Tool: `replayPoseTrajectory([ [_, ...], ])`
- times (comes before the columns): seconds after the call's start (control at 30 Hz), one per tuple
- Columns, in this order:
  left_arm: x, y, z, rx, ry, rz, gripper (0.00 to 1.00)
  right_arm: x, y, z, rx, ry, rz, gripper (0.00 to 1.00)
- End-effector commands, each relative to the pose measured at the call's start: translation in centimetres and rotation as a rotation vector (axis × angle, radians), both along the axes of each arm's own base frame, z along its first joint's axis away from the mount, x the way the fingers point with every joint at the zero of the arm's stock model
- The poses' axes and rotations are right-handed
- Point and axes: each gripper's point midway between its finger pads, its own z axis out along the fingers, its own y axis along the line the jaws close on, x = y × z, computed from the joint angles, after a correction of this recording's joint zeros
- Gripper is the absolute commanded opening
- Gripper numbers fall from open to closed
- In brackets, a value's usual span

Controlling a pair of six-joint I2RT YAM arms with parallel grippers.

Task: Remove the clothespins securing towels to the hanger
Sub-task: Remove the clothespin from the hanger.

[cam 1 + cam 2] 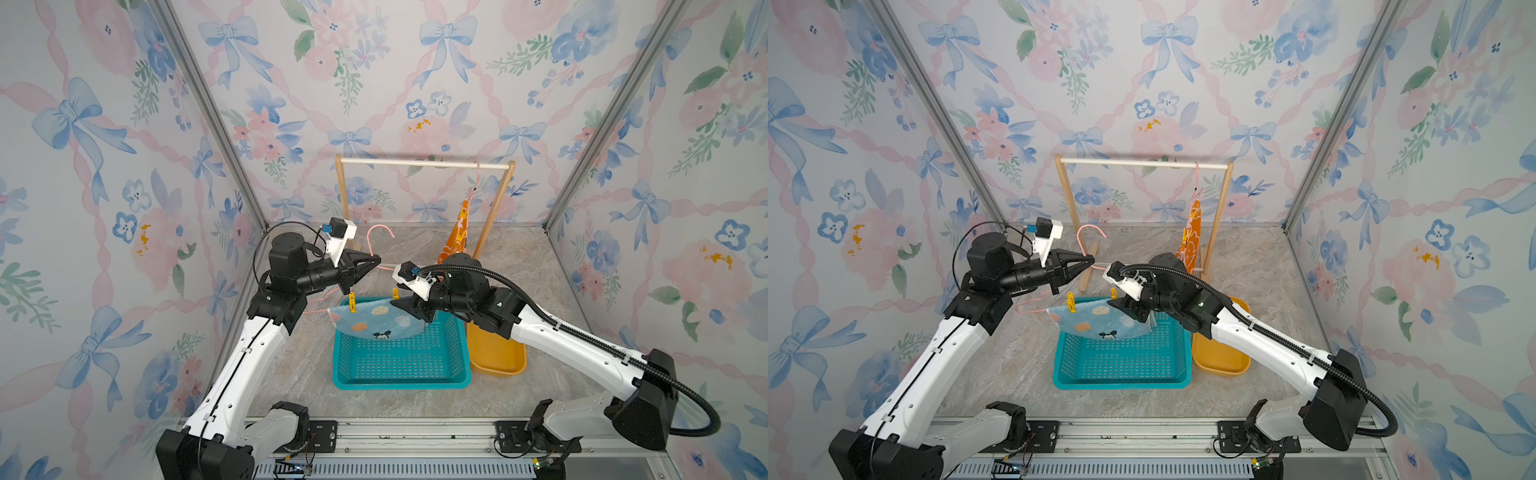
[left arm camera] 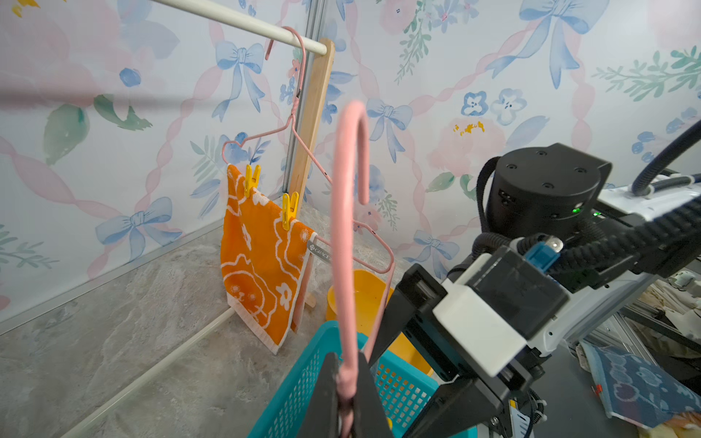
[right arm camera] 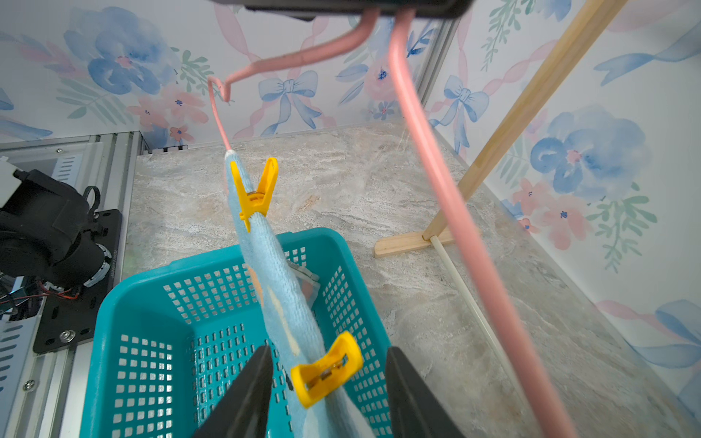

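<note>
Two pincers hovering over teal basket (image 1: 401,383): left pincer (image 1: 376,261) clamping shut on pink hanger (image 2: 341,246); right pincer (image 3: 328,352) gaping, straddling a clothespin (image 3: 326,373) (untouched) on blue towel (image 1: 374,322).

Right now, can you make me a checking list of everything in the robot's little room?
surface: grey marbled tabletop, no spills seen.
job's things: light blue spotted towel pinned by two yellow plastic clothespins to a pink wire hanger; orange patterned towel pinned on a second pink hanger, hanging on the wooden rack.
clutter: teal slotted plastic basket, yellow plastic tub.
grippers: left gripper shut on the pink wire hanger; right gripper open, jaws astride one clothespin.
cables: black ribbed hose along right arm.
surroundings: floral bow-patterned walls.
</note>
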Motion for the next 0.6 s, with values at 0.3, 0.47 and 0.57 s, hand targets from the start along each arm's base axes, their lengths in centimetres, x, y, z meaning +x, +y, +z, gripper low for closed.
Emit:
replayPoseTrajectory([
  [0.3, -0.51, -0.29, 0.29, -0.008, -0.014, -0.052, 0.00, -0.50, 0.83, 1.69, 0.027, -0.011, 0.070, 0.48],
  [0.47, -0.65, -0.34, 0.33, -0.009, -0.015, -0.060, 0.00, -0.80, 0.66, 1.61, 0.017, -0.009, 0.078, 0.46],
  [0.57, -0.80, -0.36, 0.39, -0.011, -0.016, -0.066, 0.00, -0.88, 0.59, 1.46, 0.008, -0.004, 0.081, 0.45],
])
